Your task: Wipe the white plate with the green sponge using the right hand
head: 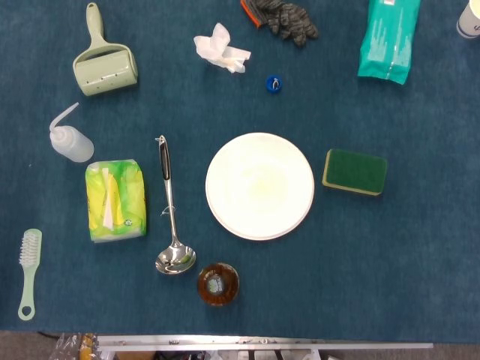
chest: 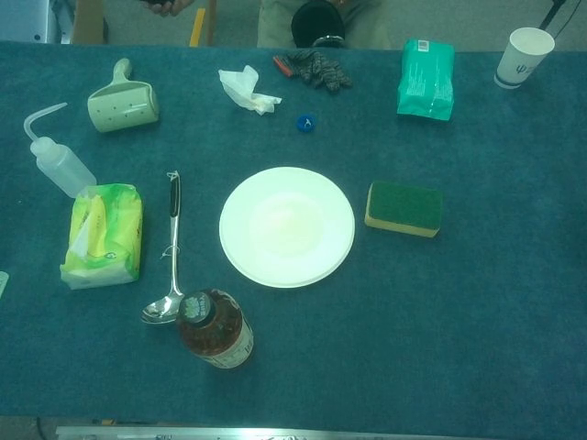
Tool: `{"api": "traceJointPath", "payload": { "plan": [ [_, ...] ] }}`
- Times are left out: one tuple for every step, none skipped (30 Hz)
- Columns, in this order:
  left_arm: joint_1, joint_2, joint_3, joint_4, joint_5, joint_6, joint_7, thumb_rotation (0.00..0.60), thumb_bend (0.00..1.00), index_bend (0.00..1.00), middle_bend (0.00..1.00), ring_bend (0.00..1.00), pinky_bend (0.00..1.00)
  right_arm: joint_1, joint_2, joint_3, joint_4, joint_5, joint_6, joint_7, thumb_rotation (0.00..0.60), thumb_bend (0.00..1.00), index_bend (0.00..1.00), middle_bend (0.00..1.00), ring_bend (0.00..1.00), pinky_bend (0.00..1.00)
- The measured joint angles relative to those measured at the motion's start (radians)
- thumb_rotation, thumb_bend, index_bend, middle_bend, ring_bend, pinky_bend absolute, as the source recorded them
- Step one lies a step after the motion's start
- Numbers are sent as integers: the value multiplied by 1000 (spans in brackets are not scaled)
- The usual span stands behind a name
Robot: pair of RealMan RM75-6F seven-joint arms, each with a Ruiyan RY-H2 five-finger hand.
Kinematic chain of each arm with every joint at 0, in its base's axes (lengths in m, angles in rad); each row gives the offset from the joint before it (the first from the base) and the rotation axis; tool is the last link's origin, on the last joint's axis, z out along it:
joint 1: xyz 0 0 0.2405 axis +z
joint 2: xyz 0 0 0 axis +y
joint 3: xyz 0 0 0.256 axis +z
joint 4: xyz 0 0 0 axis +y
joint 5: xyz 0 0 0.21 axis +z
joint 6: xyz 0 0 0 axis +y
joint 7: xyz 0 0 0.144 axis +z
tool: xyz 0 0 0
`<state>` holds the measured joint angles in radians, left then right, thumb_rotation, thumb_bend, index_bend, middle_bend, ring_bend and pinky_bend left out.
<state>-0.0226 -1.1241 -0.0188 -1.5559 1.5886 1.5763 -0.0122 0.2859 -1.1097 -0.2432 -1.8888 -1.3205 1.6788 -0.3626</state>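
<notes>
We are looking down on a blue table cloth (head: 390, 270) where the green sponge (head: 355, 172) is lying flat just beside the white plate (head: 259, 186), off its right edge and not touching it. The sponge is showing a dark green top over a thin yellow layer, plain to see from the chest view (chest: 403, 208). The plate is sitting empty, round and pale, with a faint yellowish tint at its centre (chest: 286, 226).

Neither hand is appearing in either view, so we cannot tell how their fingers are standing.

Left of the plate a steel ladle (head: 171, 217) is lying with its black handle pointing away and its bowl empty. Just below the plate's lower left edge a brown bottle (chest: 213, 329) is standing upright, holding dark liquid; its label is too small for us to read. Further left of the ladle a yellow-green tissue pack (head: 114, 199) is resting, and above it a clear squeeze bottle (head: 70, 139) is standing upright. Well above and to the right of the plate a teal wipes packet (chest: 426, 79) is lying flat, its print unreadable, and a paper cup (chest: 522, 56) with a dark mark is standing at the far right corner.
</notes>
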Motion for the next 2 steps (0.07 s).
{"api": "traceJointPath", "payload": {
  "plan": [
    [1, 1, 1, -6, 1, 3, 5, 600, 366, 306, 229, 110, 123, -9, 3, 4, -1, -9, 8, 3, 600, 148, 61, 83, 58, 318],
    [3, 3, 1, -10, 1, 6, 7, 600, 366, 306, 229, 110, 123, -19, 7, 10, -2, -20, 17, 6, 600, 148, 61, 83, 58, 318]
  ]
}}
